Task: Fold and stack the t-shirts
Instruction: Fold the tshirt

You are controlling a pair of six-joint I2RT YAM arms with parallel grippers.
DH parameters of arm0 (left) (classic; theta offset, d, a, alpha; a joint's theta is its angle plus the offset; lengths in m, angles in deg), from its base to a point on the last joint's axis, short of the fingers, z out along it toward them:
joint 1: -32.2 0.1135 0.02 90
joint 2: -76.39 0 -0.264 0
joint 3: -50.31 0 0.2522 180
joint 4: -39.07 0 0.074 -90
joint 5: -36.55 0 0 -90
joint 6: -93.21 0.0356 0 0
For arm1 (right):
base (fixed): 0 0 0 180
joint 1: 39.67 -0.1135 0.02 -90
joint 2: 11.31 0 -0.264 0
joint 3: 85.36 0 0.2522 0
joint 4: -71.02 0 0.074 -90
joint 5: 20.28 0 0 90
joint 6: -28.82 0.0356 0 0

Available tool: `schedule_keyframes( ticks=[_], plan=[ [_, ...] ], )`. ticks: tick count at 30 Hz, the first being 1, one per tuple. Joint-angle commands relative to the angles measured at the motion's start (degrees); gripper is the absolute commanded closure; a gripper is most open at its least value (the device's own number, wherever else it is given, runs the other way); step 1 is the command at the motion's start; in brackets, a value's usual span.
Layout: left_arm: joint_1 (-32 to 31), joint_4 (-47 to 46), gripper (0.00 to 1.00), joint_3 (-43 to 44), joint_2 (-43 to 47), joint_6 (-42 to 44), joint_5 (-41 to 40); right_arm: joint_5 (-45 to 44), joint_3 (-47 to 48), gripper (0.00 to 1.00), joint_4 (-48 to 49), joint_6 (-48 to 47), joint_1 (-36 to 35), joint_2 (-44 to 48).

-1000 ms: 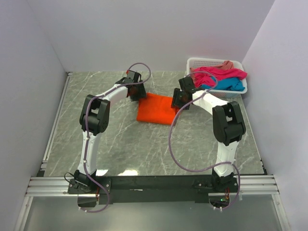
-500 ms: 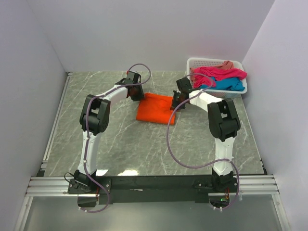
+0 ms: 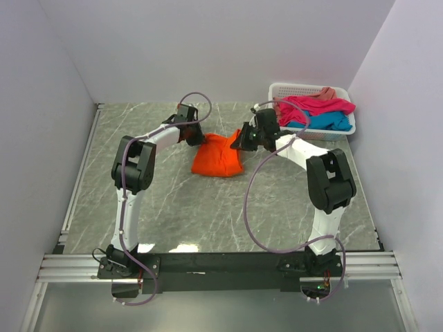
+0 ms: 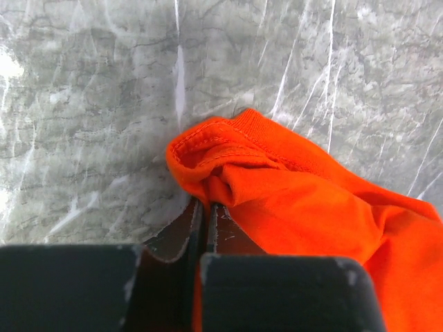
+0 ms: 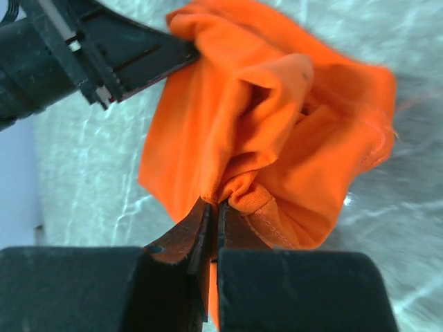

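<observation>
In my left wrist view, my left tool [image 4: 205, 209] is pressed together on a fold of the orange t-shirt [image 4: 291, 200] at bottom centre, and the ribbed hem just beyond it lies on the grey marbled surface [image 4: 83, 104]. In my right wrist view, my right tool [image 5: 211, 207] pinches a gathered hem of the same shirt. The cloth there is rucked into deep folds, and my other tool grips its far edge at upper left. Only the overhead view shows the rest. The orange shirt lies bunched mid-frame between my 2 tools, and 1 white basket [image 3: 277, 90] sits at upper right. It holds a magenta t-shirt [image 3: 315, 106], a turquoise t-shirt [image 3: 325, 122] and a salmon t-shirt [image 3: 327, 92]. That makes 4 shirts, with 1 out and 3 in the basket.
</observation>
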Motion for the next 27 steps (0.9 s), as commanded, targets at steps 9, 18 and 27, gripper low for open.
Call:
schedule_keyframes(
  ticks=[9, 18, 27],
  plan=[
    [0.5, 4.4, 0.99, -4.0, 2.5, 0.8, -4.9, 3.3, -7.6, 0.94, 2.9, 3.4, 6.0, -4.7],
    [0.5, 4.3, 0.99, -5.4, 3.7, 1.7, -5.2, -0.6, -7.4, 0.61, -0.1, 2.7, 6.6, -4.9],
    [0.5, 3.7, 0.81, -7.4, 7.7, 2.9, -3.0, -3.4, -4.9, 0.5, -3.9, -2.3, 4.5, 1.8]
  ],
)
